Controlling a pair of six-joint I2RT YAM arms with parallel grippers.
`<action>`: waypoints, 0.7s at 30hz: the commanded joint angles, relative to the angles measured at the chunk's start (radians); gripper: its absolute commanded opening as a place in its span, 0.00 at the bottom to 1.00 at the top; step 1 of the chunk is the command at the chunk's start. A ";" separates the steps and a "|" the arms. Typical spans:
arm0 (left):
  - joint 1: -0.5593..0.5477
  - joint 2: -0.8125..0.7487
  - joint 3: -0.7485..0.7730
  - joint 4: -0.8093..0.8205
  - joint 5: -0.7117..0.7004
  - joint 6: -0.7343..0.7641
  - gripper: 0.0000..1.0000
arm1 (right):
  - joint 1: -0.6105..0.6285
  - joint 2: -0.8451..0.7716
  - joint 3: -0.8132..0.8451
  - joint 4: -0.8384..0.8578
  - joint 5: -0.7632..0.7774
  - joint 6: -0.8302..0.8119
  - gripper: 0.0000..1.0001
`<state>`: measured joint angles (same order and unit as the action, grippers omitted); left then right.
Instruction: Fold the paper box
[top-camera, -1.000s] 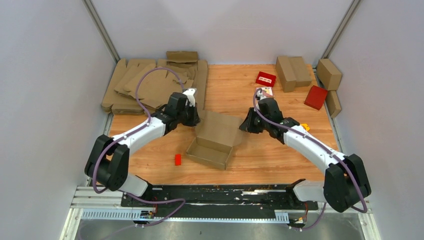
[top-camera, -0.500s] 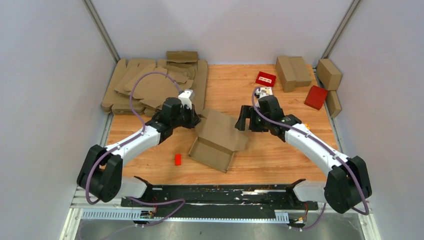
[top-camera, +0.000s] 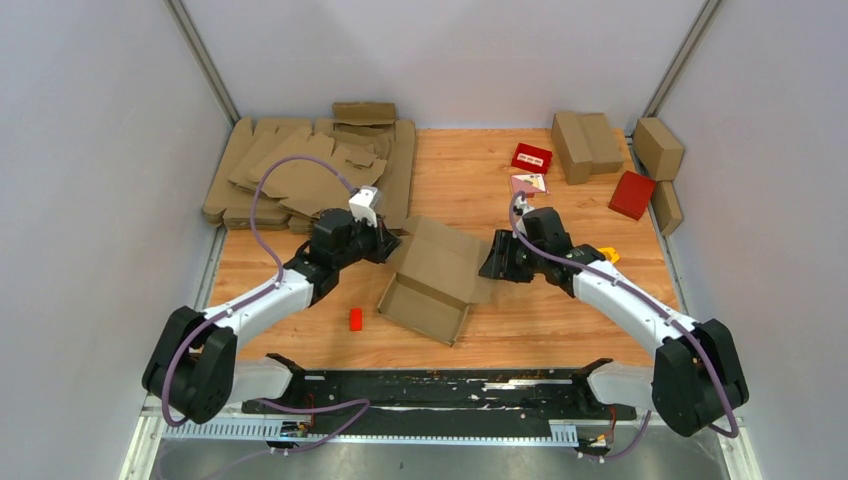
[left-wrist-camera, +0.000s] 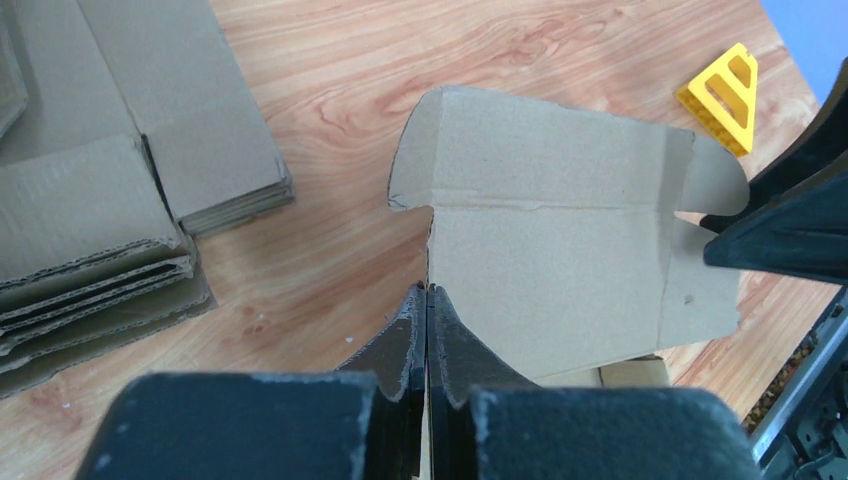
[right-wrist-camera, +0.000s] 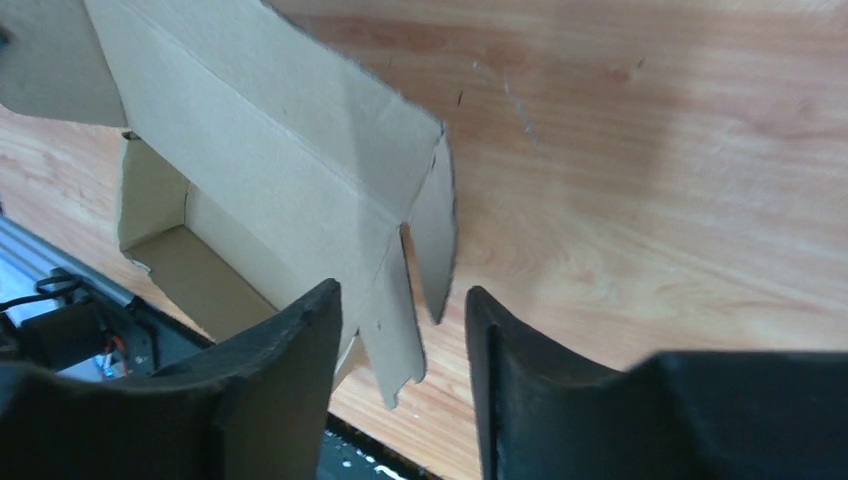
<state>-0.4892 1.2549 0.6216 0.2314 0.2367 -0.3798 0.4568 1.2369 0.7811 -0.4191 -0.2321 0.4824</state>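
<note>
While the left jaws clamp the paper box (top-camera: 440, 270) at its 10 o'clock edge, the right jaws stand apart astride its 3 o'clock flap.

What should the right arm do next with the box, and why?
Probably close the right gripper on the side flap of the paper box: its jaws stand open with that flap showing between them, while the left gripper is shut on the box's opposite edge.
</note>
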 joint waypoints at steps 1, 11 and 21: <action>-0.002 -0.033 -0.005 0.080 0.022 -0.010 0.00 | -0.001 -0.003 -0.032 0.104 -0.079 0.081 0.42; -0.003 -0.015 -0.007 0.108 0.043 -0.026 0.00 | -0.001 0.041 0.042 0.077 -0.063 0.061 0.00; -0.037 -0.041 -0.031 0.156 -0.035 -0.014 0.00 | 0.082 0.106 0.281 -0.023 0.317 -0.021 0.00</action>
<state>-0.4992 1.2510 0.6128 0.3138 0.2203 -0.3904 0.4858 1.3365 0.9661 -0.4641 -0.1246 0.4980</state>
